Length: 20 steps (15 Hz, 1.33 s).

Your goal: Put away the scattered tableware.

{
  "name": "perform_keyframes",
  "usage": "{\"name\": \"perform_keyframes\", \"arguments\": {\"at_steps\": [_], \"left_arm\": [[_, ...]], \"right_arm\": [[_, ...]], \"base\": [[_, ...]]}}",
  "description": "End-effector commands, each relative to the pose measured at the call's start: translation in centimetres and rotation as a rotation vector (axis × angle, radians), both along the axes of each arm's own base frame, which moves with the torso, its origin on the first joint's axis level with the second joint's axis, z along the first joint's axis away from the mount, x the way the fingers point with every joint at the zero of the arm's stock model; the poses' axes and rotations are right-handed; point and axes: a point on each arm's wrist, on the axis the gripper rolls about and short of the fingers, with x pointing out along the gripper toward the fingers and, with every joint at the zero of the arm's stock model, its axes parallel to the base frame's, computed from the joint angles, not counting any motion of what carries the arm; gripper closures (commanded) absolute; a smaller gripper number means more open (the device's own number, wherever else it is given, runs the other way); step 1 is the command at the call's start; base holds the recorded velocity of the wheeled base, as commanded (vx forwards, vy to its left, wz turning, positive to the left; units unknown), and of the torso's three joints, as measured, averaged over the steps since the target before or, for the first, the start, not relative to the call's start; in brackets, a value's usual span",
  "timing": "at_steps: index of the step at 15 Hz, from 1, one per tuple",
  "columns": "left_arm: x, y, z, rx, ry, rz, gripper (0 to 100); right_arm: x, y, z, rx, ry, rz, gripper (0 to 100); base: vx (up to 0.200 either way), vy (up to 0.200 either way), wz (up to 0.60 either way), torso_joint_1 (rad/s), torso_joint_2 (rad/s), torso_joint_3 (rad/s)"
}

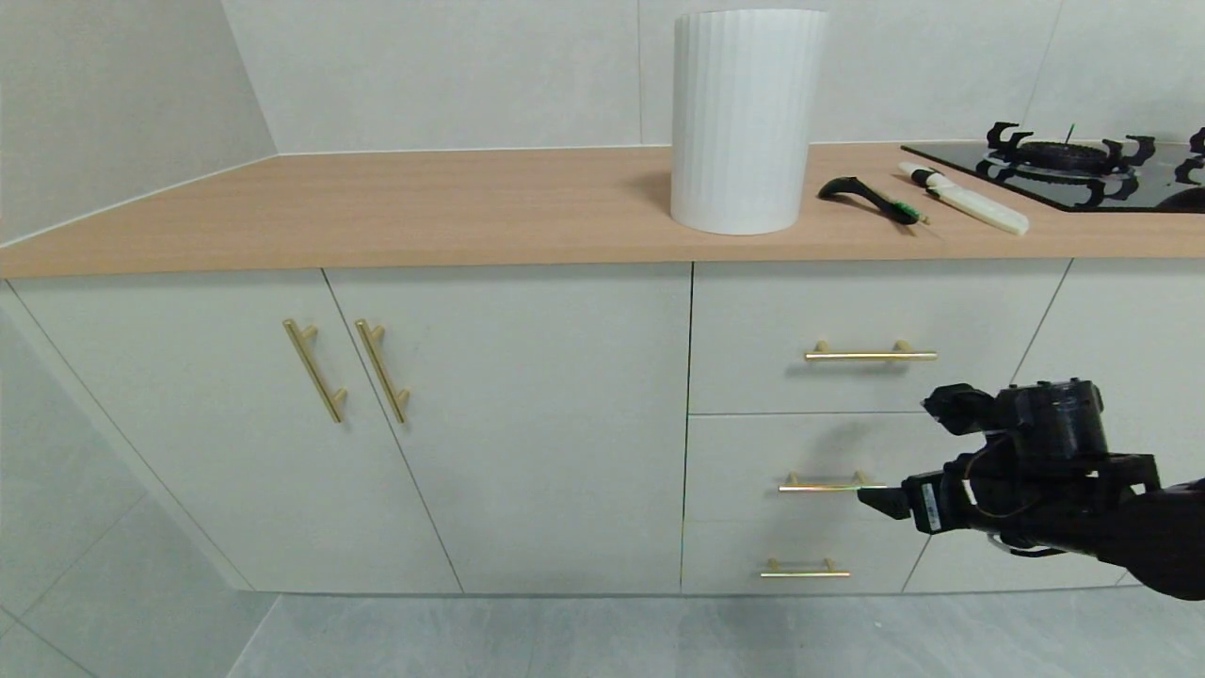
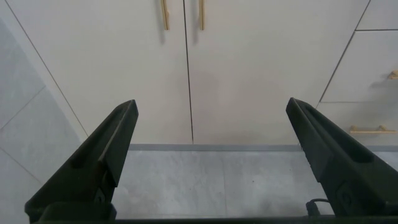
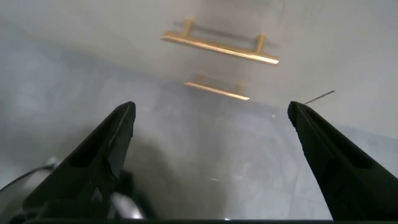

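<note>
The right gripper (image 1: 910, 455) hangs with fingers spread wide and nothing between them, close by the middle drawer handle (image 1: 826, 486). The left gripper (image 2: 211, 162), equally spread and empty, faces the cabinet doors (image 2: 249, 68) low near the floor. Up on the wooden counter (image 1: 424, 207), well apart from both, a black utensil (image 1: 866, 198) and a white utensil (image 1: 965, 198) lie side by side between the tall white ribbed container (image 1: 744, 122) and the stove (image 1: 1064, 174), each flat with its long axis slanting from back left to front right, the black one's curved end nearest the container.
</note>
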Motion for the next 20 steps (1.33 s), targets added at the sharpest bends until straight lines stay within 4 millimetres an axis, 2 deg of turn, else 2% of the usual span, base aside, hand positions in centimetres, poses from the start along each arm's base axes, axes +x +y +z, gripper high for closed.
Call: {"name": "perform_keyframes", "arguments": {"at_steps": [1,5,7,16,20], "left_arm": [[0.0,0.0,0.0,0.000,0.002,0.001,0],[0.0,0.0,0.0,0.000,0.002,0.001,0],[0.0,0.0,0.0,0.000,0.002,0.001,0],[0.0,0.0,0.0,0.000,0.002,0.001,0],[0.0,0.0,0.0,0.000,0.002,0.001,0]], "right_arm": [[2.7,0.4,-4.6,-0.040,0.028,-0.059,0],[4.7,0.7,-7.6,-0.009,-0.030,-0.150,0],[5.5,0.9,-8.3,0.016,-0.058,-0.182,0],[7.9,1.5,-10.5,0.032,-0.130,-0.276,0],[7.9,1.5,-11.1,0.026,-0.115,-0.283,0]], "base": [[0.000,0.000,0.00,0.000,0.00,0.000],[0.000,0.000,0.00,0.000,0.00,0.000],[0.000,0.000,0.00,0.000,0.00,0.000],[0.000,0.000,0.00,0.000,0.00,0.000],[0.000,0.000,0.00,0.000,0.00,0.000]]}}
